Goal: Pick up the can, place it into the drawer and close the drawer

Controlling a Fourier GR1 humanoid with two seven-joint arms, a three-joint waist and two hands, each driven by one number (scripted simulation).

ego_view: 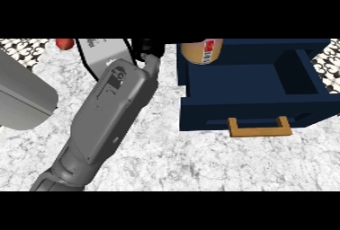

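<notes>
- While the left forearm (109, 112) slants up from bottom-left, its hand (149, 48) is at the top edge — can't tell if curled.
- The can (201, 51) is just right of it, at the open drawer (249, 112), back-left corner.

bright even light, v. soft shadows

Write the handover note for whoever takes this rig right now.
Left hand: at the view's top, just left of the can, with a gap between them; open or shut cannot be told.
Right hand: not in view.
Can: at the rear left corner of the open drawer; whether it sits inside is unclear.
Done: drawer is open, handle toward the robot.
Left to do: confirm the can is inside, then push the drawer shut.
</notes>
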